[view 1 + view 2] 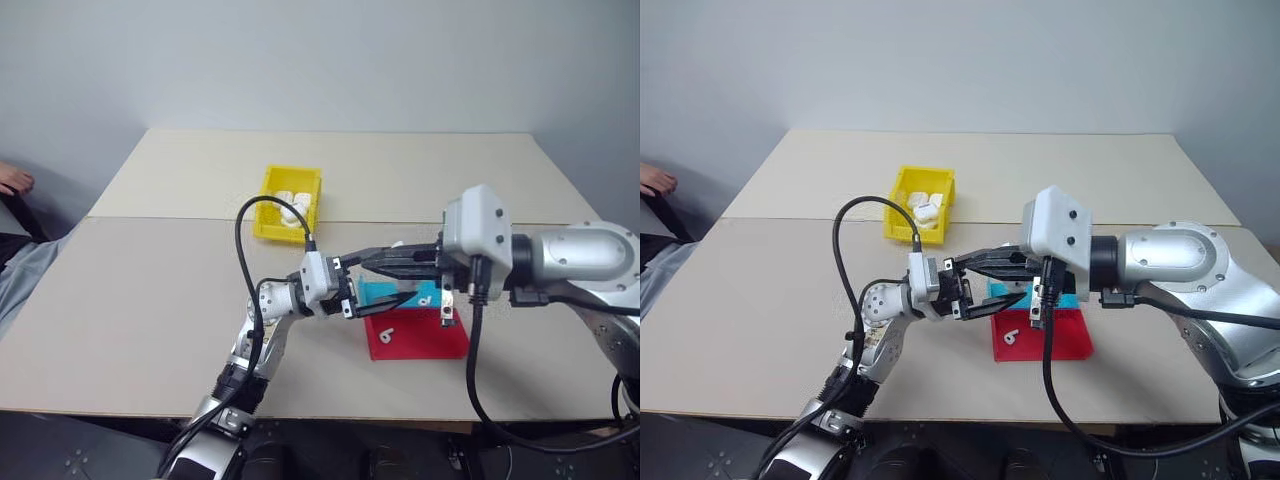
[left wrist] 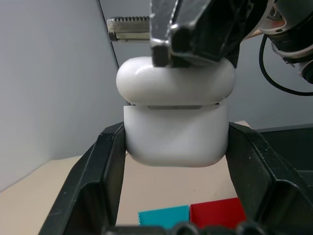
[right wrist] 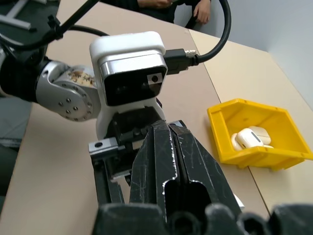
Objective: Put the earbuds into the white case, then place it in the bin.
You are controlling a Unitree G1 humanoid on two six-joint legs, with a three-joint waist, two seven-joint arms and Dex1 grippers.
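left wrist view: the glossy, rounded white case (image 2: 176,117), lid almost down, sits clamped in the left gripper (image 2: 176,161) above the tray (image 1: 415,325); the right gripper (image 2: 188,36), fingers together, presses its lid.

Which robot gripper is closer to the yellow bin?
Left. The left gripper, holding the white case, sits well in front of the bin and to its right; the right gripper reaches in from farther right, over the tray.
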